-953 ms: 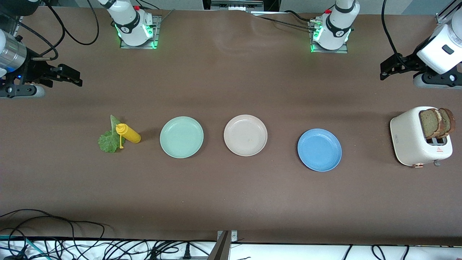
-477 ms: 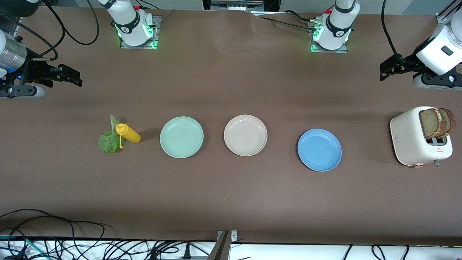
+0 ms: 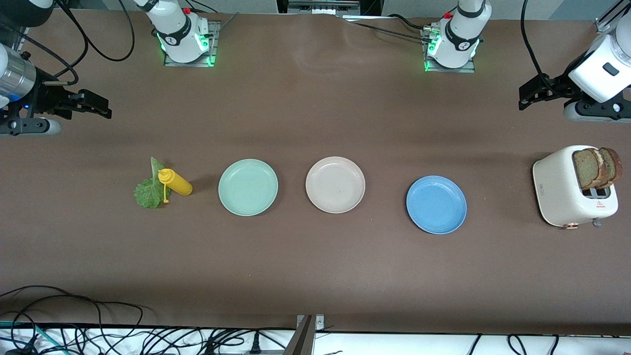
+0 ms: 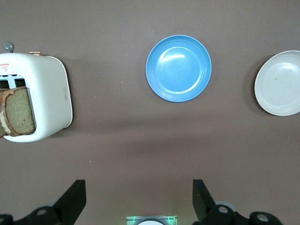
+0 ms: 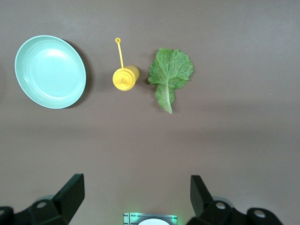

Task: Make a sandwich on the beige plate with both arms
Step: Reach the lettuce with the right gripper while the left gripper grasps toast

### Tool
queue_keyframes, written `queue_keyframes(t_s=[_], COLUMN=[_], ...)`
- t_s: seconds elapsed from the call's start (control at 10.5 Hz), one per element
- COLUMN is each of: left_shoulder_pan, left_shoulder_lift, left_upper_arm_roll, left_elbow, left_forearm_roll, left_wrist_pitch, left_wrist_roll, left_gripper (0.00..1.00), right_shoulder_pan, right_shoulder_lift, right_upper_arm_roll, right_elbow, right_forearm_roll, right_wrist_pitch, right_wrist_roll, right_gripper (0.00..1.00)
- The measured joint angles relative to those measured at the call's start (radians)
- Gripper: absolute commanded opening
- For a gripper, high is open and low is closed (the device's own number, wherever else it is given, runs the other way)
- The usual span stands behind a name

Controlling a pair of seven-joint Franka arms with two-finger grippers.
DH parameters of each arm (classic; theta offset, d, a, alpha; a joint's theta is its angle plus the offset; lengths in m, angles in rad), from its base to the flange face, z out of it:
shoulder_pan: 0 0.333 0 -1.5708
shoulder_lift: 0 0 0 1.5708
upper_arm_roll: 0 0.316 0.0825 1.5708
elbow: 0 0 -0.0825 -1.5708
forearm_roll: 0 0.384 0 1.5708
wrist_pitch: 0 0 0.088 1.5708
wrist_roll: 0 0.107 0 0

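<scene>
On the brown tabletop (image 3: 315, 266) the beige plate (image 3: 335, 184) lies bare between a mint-green plate (image 3: 248, 187) and a blue plate (image 3: 436, 204), so no sandwich exists yet. Its two bread slices (image 3: 596, 168) stand upright in the white toaster (image 3: 567, 190) at the left arm's end; the lettuce leaf (image 3: 149, 190) lies flat beside a yellow squeeze bottle (image 3: 175, 182) at the right arm's end. Bread looks light, fairly stiff but crumbly, best pinched by the protruding top edge; the leaf looks limp and thin, likely easiest lifted by its pale stem. The left hand (image 3: 532, 96) and the right hand (image 3: 96, 103) both hover with fingers spread wide, holding nothing. Small marks on the toaster are unreadable.
</scene>
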Motion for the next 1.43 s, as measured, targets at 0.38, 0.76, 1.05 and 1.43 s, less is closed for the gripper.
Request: queue_keyframes(t_s=[0.38,0.76,1.05,1.43], left_shoulder_pan=[0.048,0.174,0.288,0.351], left_shoulder_lift=[0.052,0.125,0.193,0.312], left_upper_arm_roll=[0.027,0.053,0.057,0.057], left_elbow=[-0.002,-0.001,-0.001,-0.005], left_forearm_roll=[0.008,0.009,0.013,0.069], left_wrist_pitch=[0.003,0.087,0.161,0.267], left_wrist_roll=[0.024,0.174,0.273,0.284], left_gripper=[1.0,1.0,1.0,1.0], right_shoulder_pan=[-0.002,-0.002,-0.003,-0.003], right_shoulder_lift=[0.006,0.04,0.101,0.179], right_upper_arm_roll=[-0.056,-0.073,-0.08,-0.08], right_elbow=[-0.136,-0.241,-0.254,-0.259], right_forearm_roll=[0.0,0.0,0.0,0.0], right_wrist_pitch=[0.136,0.271,0.308,0.351], right_wrist_roll=[-0.008,-0.007,-0.007,-0.007], right_gripper=[1.0,1.0,1.0,1.0])
